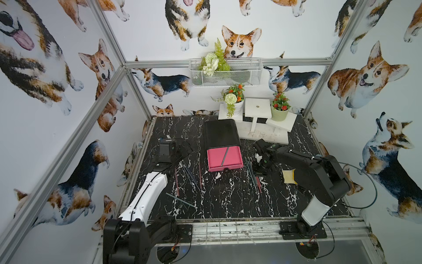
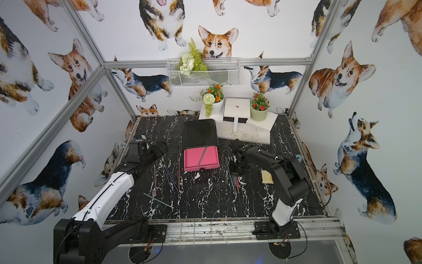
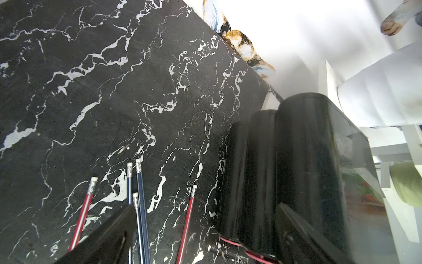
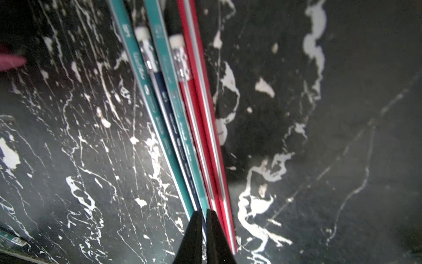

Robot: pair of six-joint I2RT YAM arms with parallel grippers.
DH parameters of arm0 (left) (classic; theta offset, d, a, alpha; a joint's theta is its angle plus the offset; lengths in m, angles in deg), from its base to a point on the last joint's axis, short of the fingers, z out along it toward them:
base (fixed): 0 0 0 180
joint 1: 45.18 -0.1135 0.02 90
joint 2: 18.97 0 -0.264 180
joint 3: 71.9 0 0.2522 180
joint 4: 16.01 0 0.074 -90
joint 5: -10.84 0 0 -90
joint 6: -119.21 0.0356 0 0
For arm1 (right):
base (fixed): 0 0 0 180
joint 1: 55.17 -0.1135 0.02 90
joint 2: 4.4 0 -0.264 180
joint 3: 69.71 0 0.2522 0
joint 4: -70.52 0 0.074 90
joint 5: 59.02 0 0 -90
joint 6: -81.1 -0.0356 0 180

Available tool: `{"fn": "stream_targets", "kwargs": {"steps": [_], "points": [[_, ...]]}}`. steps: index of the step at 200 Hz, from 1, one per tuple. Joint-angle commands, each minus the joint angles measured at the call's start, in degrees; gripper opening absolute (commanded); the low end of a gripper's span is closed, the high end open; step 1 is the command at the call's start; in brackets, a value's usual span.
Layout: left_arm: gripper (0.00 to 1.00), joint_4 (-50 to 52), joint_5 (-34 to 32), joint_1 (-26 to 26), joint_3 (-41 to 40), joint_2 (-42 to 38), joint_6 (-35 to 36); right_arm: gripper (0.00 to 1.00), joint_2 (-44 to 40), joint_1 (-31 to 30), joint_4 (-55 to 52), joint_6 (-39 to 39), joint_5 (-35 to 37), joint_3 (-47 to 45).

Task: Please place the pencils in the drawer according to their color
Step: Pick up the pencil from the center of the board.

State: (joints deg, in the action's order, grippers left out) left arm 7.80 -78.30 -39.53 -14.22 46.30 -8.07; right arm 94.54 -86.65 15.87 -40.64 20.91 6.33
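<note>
Left gripper (image 1: 183, 148) is hanging wide open over the red and dark-blue pencils (image 1: 188, 172), which are lying at the drawer's eight o'clock. A lone green pencil (image 1: 180, 200) is lying nearer the front edge.

The pink drawer (image 1: 225, 168) is standing pulled out, with one dark pencil (image 1: 225, 156) lying slantwise inside.

At its four o'clock, the right gripper (image 4: 204, 213) is holding its jaws nearly together at the end of a green, blue and red bundle (image 4: 182, 128). Cannot tell whether one is pinched.

Judging a pick to be in hand. The next move is calling for lifting one pencil clear of its neighbours, then carrying it toward ten o'clock.
</note>
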Motion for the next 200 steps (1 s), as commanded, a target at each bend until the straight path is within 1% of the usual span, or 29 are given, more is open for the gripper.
{"fn": "stream_targets", "kwargs": {"steps": [1, 37, 60, 104, 200], "points": [[1.00, 0.15, 0.17, -0.11, 0.70, 0.20, 0.43, 0.12, 1.97, 0.10, 1.69, 1.49, -0.16, 1.90], [1.00, 0.15, 0.28, -0.11, 0.68, 0.38, 0.69, 0.12, 4.96, 0.34, 1.49, 2.08, 0.13, 3.89], [1.00, 0.15, 0.36, -0.11, 0.73, 0.38, 0.78, 0.13, 5.73, 0.51, 1.08, 2.13, 1.52, 3.91], [1.00, -0.15, 0.70, -0.11, 0.62, 0.71, 0.78, 0.14, 5.00, 1.10, 0.42, 2.30, 4.12, 2.98], [1.00, -0.36, 0.98, -0.11, 0.50, 0.55, 0.74, 0.18, 4.72, 1.46, -0.75, 3.53, 6.58, 2.85]]}}
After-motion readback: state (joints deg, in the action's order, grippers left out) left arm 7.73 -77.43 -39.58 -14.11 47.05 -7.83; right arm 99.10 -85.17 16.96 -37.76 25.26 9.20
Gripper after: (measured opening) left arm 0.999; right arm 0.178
